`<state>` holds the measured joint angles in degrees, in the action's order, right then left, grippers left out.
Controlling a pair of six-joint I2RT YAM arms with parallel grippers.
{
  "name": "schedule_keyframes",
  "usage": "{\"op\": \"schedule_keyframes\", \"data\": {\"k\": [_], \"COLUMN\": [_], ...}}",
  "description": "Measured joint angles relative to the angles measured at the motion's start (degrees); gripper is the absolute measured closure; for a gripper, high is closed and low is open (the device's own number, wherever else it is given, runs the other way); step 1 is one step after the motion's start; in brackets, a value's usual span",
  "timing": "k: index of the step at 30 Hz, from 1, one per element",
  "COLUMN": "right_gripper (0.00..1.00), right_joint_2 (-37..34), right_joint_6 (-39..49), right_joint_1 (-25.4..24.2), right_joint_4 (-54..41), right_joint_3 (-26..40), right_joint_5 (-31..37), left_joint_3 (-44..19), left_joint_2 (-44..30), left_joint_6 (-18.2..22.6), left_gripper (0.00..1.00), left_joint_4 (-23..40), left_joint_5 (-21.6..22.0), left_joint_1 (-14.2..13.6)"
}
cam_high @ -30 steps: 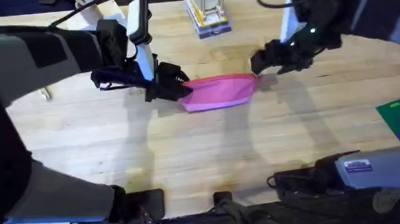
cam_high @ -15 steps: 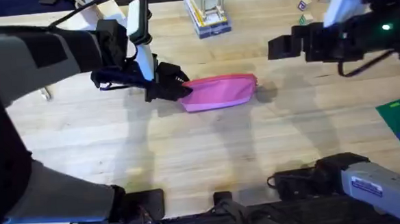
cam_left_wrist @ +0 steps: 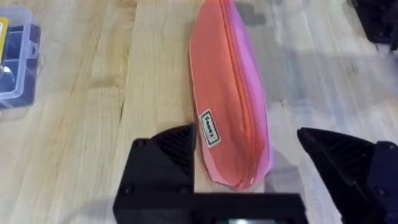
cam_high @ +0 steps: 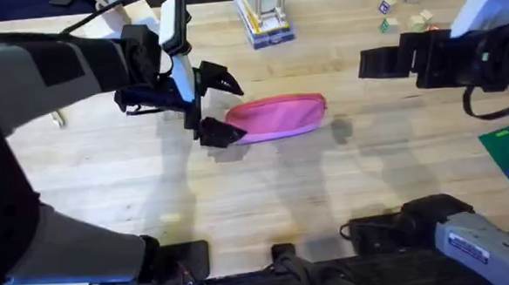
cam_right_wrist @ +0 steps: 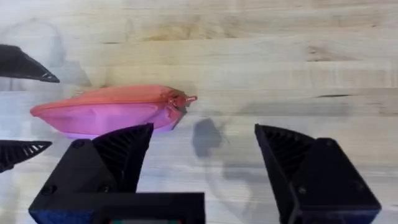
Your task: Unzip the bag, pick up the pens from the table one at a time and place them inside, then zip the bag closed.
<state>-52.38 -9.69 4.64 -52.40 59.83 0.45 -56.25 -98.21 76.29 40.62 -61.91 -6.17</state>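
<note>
The bag (cam_high: 278, 117) lies flat on the worktop (cam_high: 266, 199), its zipper run closed along the whole top edge, with the small pull tab (cam_right_wrist: 186, 99) resting at the end farthest from the left hand (cam_high: 218, 105). That hand is spread wide, its fingers set on either side of the bag's near end without touching the fabric. The right hand (cam_high: 377, 63) is held open too, well apart from the bag and raised beyond its tab end, gripping nothing. No pens are seen beside the bag, so the closing step is judged finished or nearly so. For a clean finish, the zipper is best checked as fully seated at the tab end, and both hands are best drawn away from the bag without brushing it.
</note>
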Motion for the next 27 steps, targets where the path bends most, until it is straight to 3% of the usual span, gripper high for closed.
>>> {"op": "schedule_keyframes", "data": {"k": [8, 13, 19, 27], "right_gripper": [0.004, 0.004, 0.004, 0.003], "right_joint_2": [2.02, 3.06, 4.15, 4.15], "right_joint_6": [1.43, 1.88, 2.08, 2.08], "right_joint_1": [0.0, 0.0, 0.0, 0.0], "right_joint_4": [-0.14, -0.35, -0.37, -0.86], "right_joint_3": [0.0, 0.0, 0.0, 0.0], "right_joint_5": [0.04, 0.2, 0.2, -0.08], "left_joint_3": [0.0, 0.0, 0.0, 0.0], "left_joint_2": [0.08, 5.0, 19.39, 35.77], "left_joint_6": [-0.19, -4.66, -17.16, -40.59], "left_gripper": [0.004, 0.004, 0.004, 0.005], "left_joint_4": [-1.02, -0.99, -0.98, -0.59], "left_joint_5": [0.68, 6.21, 15.33, 26.49], "left_joint_1": [0.27, 1.56, 1.97, 1.97]}}
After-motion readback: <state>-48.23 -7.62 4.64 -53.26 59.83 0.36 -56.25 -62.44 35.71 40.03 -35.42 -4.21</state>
